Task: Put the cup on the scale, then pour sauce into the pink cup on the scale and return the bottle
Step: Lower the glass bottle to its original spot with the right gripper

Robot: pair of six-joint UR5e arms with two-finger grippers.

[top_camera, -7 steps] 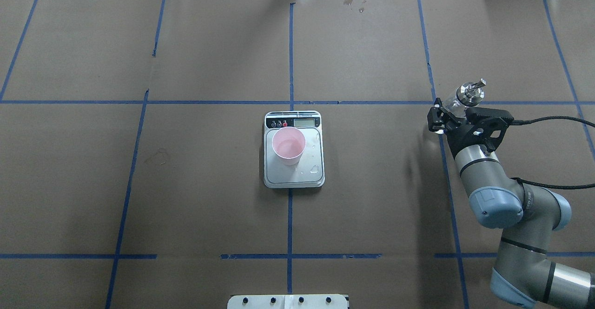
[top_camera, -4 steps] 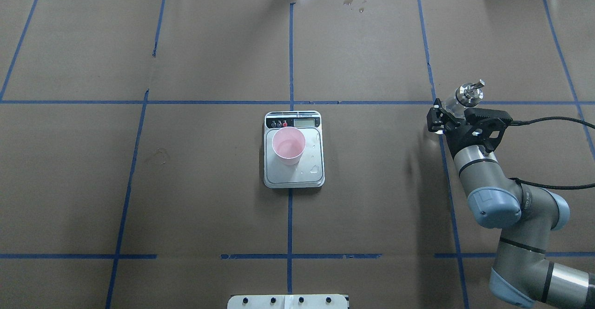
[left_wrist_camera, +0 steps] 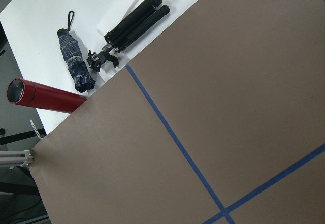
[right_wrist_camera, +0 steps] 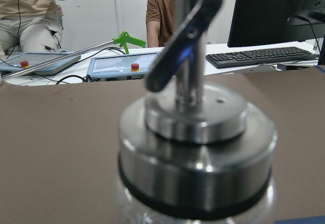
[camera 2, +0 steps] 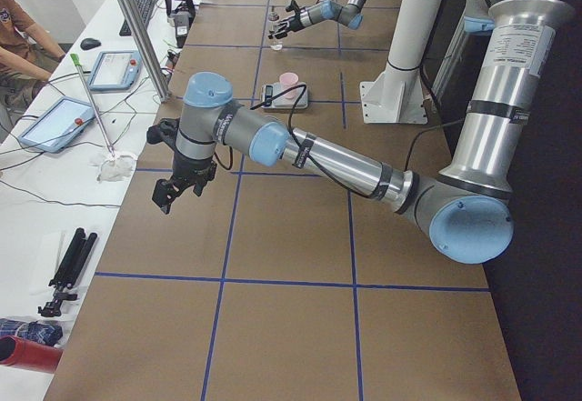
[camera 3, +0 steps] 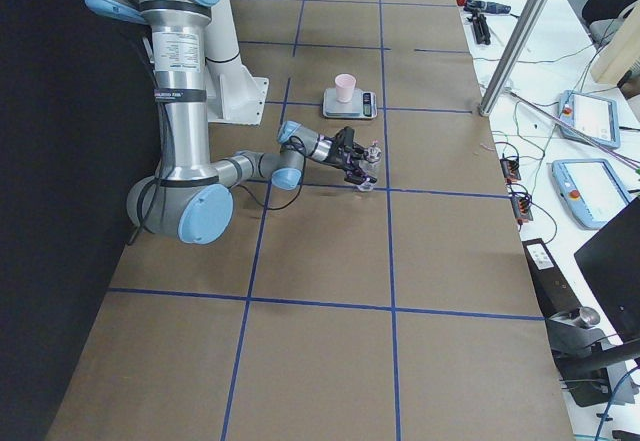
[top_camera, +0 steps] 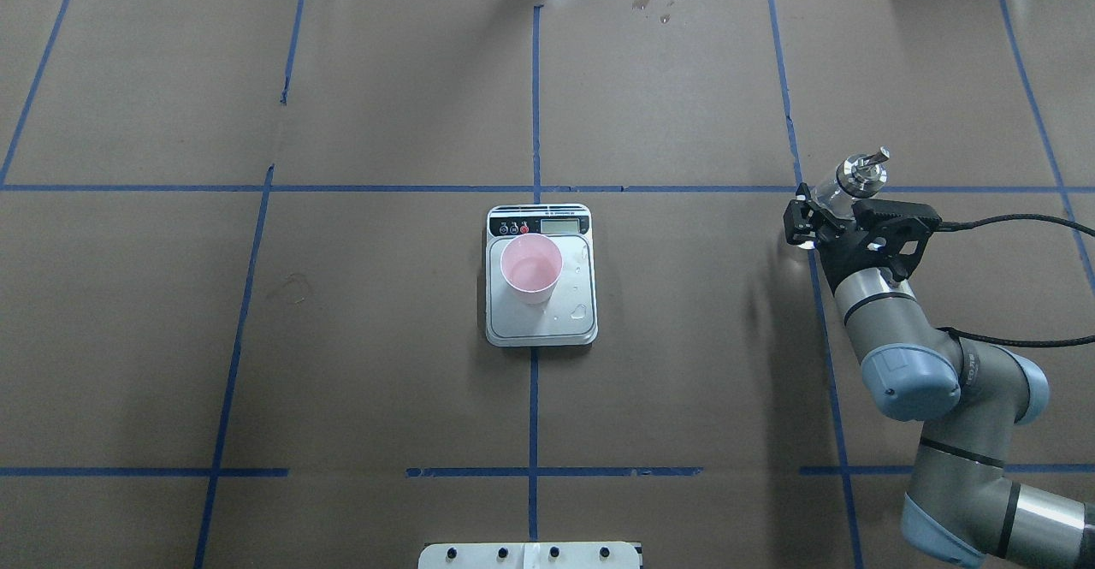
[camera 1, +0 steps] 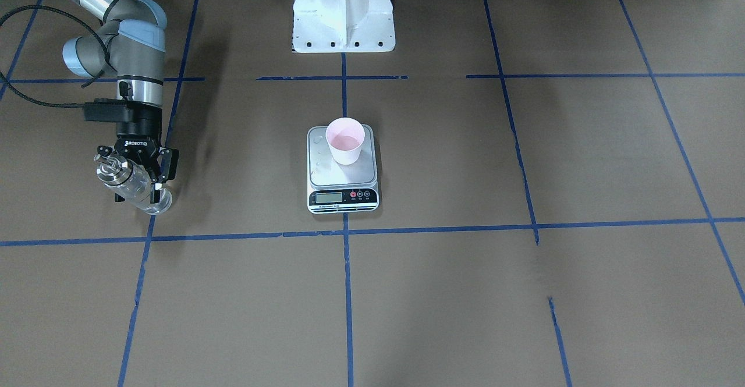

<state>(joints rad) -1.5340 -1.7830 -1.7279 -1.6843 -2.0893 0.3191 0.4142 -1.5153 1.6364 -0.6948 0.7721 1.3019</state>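
Note:
The pale pink cup (top_camera: 531, 268) stands upright on the white scale (top_camera: 541, 325), at the platform's back left, with liquid in it (camera 1: 344, 141). Water drops lie on the scale's platform (top_camera: 582, 311). My right gripper (top_camera: 823, 211) is shut on the clear glass bottle (top_camera: 830, 192), far to the scale's right. The bottle is tilted, its silver pourer cap (top_camera: 861, 171) up and away from me. Its base (camera 1: 156, 203) is at or just above the table; I cannot tell which. The cap fills the right wrist view (right_wrist_camera: 195, 148). My left gripper (camera 2: 173, 192) shows only in the exterior left view; it is open.
The robot's white base (camera 1: 342, 11) stands behind the scale. Blue tape lines cross the brown table cover. In the left wrist view a tripod (left_wrist_camera: 132, 28), a folded umbrella (left_wrist_camera: 78, 64) and a red cylinder (left_wrist_camera: 43, 97) lie beyond the table's end. Tablets (camera 3: 585, 116) lie on the operators' bench.
My right gripper has sunk a little toward the table with the bottle in it. The cup and the scale have not moved.

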